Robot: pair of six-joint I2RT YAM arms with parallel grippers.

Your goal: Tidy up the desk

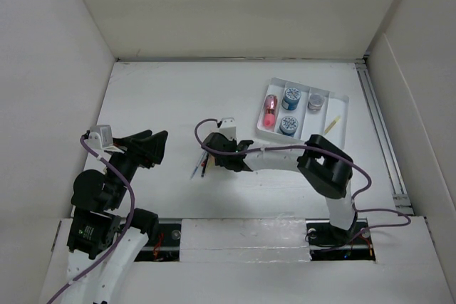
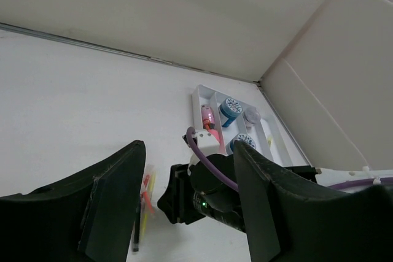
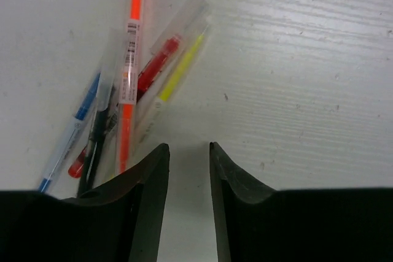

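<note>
Pens (image 1: 199,165) lay in a loose cluster near the middle of the desk (image 1: 157,90). In the right wrist view we saw orange, red, yellow, blue and black ones fanned across the white surface. The right gripper (image 3: 189,151) sat just beside them, its jaws narrowly parted and grasping nothing. The left gripper (image 2: 187,157) stood well apart to the left, spread wide and empty. At the far right, the compartmented tray (image 1: 311,87) held two blue-lidded tubs (image 1: 291,97), a grey-lidded tub (image 1: 315,102) and a pink item (image 1: 270,110).
</note>
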